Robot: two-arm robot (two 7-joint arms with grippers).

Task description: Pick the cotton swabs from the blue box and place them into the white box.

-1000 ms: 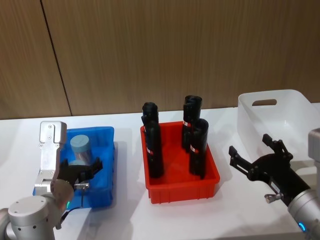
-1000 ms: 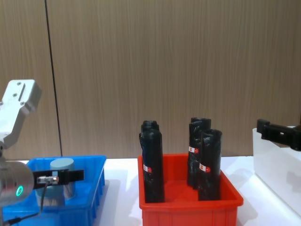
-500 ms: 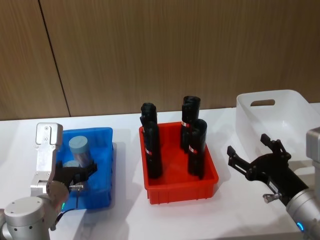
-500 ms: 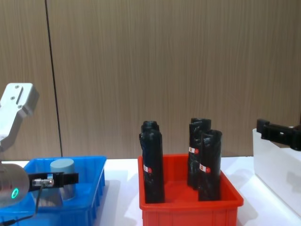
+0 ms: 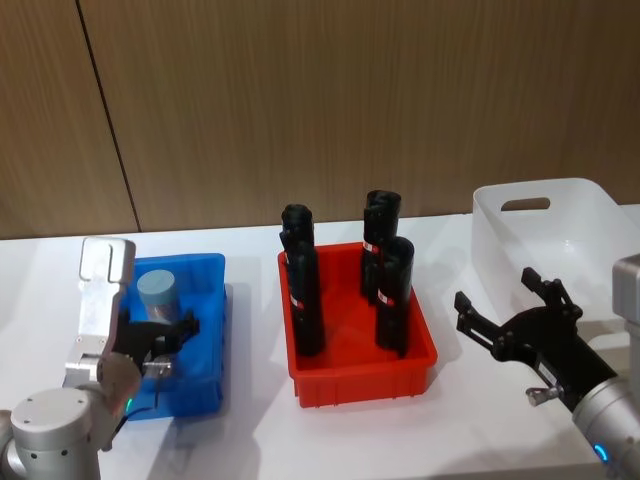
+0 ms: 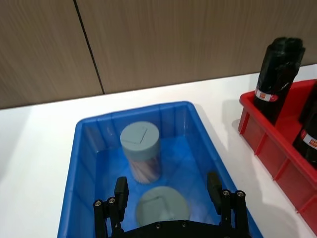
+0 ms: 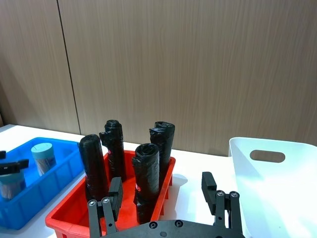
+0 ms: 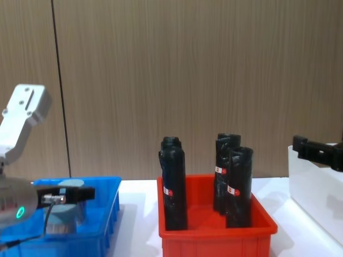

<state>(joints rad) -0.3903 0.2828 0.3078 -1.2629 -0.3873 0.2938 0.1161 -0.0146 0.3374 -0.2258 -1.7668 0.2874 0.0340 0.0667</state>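
Observation:
The blue box [image 5: 205, 300] sits at the table's left and holds two cotton swabs jars with grey-blue lids. One jar [image 6: 140, 150] stands upright toward the back [image 5: 157, 291]. The other jar [image 6: 161, 207] lies nearer, between the fingers of my left gripper [image 6: 167, 191], which hovers open just above it [image 5: 163, 338]. My right gripper [image 5: 510, 322] is open and empty, held in front of the white box [image 5: 590, 205] at the far right. From the chest, the left gripper [image 8: 64, 196] shows level with the blue box's rim [image 8: 86, 181].
A red bin [image 5: 360, 375] stands between the two boxes and holds four tall black rolls [image 5: 303, 290] with red-white labels. A wooden wall closes the back. Bare white tabletop lies in front of the bins.
My left gripper drew back and dipped slightly, then came forward and up again over the near jar, staying open. The right arm has not moved.

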